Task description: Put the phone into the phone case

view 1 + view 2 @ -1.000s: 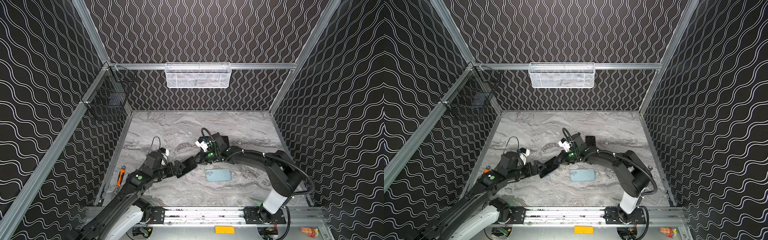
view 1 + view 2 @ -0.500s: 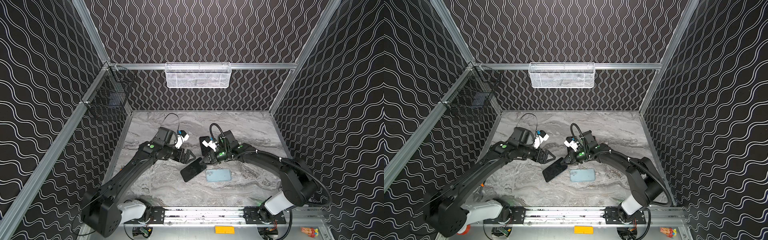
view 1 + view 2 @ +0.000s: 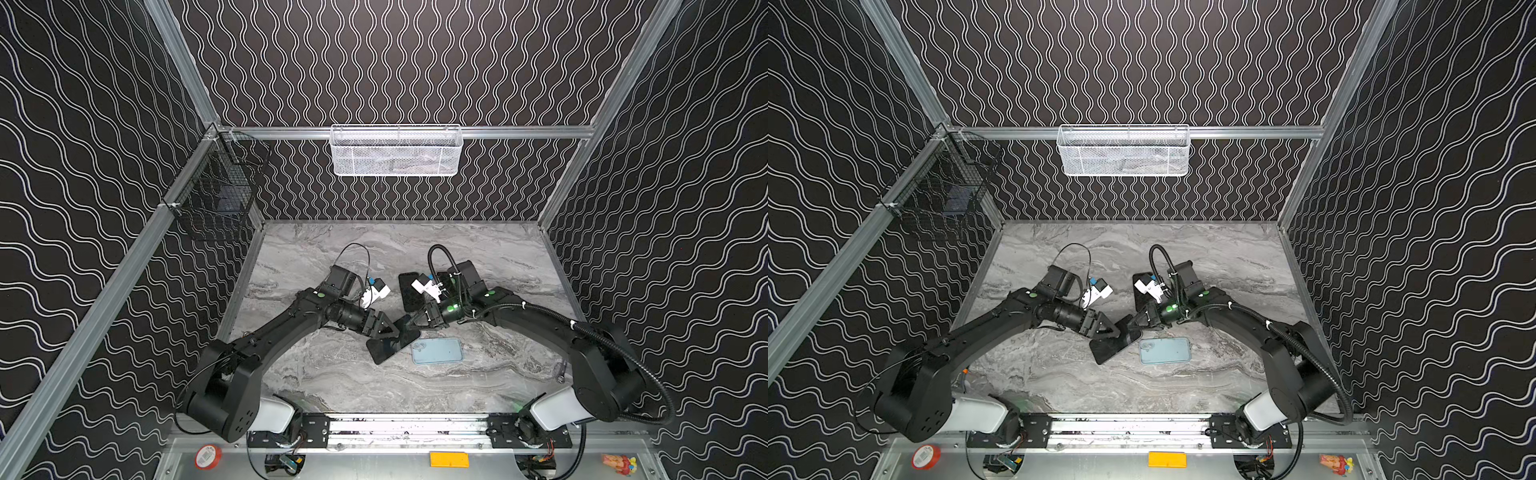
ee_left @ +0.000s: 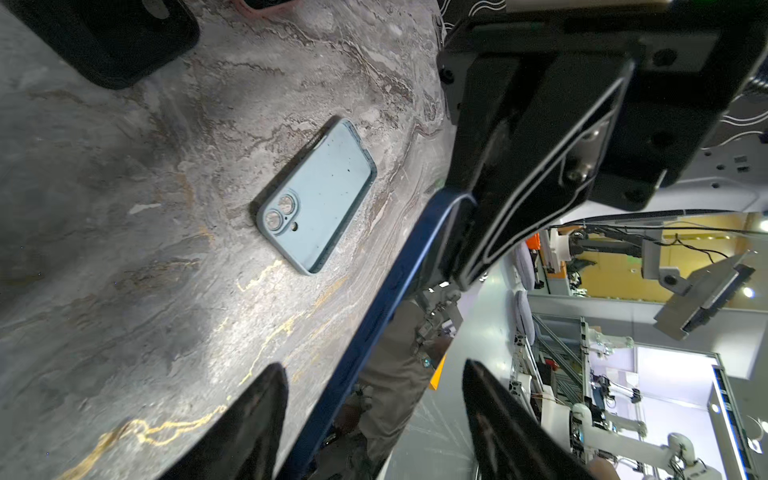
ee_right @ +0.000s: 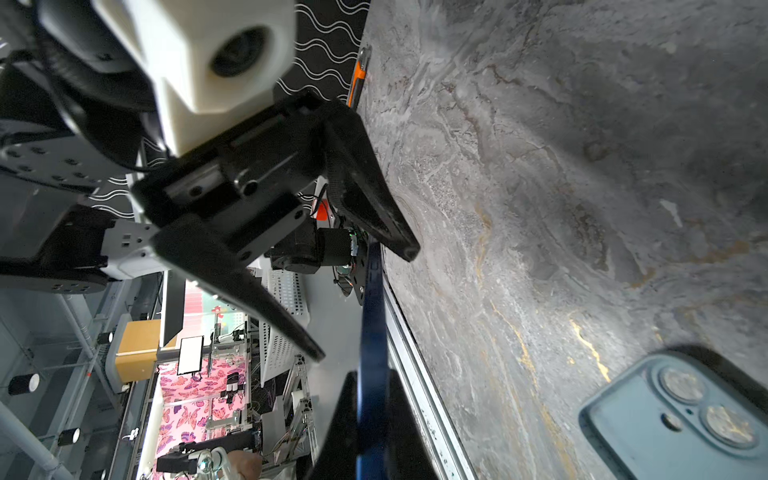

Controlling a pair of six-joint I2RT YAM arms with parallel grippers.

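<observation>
— Blue along its rim, the phone [image 3: 390,345] is hanging tilted over the marble table [image 3: 332,386], near the middle. What is holding it?

— The right gripper [image 3: 410,326] is pinching its far-right end. In the right wrist view its fingers [image 5: 338,419] are pressing on the thin blue edge from both sides.

— And what is the left gripper [image 4: 374,368] doing?

— It is reaching in from the left with its jaws standing apart. In the left wrist view one finger is sitting on each side of the phone, spread wider than the phone is thick, so it is gripping nothing.

— Is the phone's low, near-left end touching the table?

— That cannot be told from these views.

— Where is the phone case [image 3: 437,350] lying?

— Flat on the marble, just right of the phone's low end and nearer than both grippers. It is pale blue, with its camera cut-outs at its left end. The phone is sitting outside it.

— Is anything else lying close by?

— A black case [image 3: 409,291] is lying farther back, partly under the right wrist. A white mesh basket [image 3: 395,151] is hanging on the far wall, and a black wire basket [image 3: 216,195] on the left one.
</observation>
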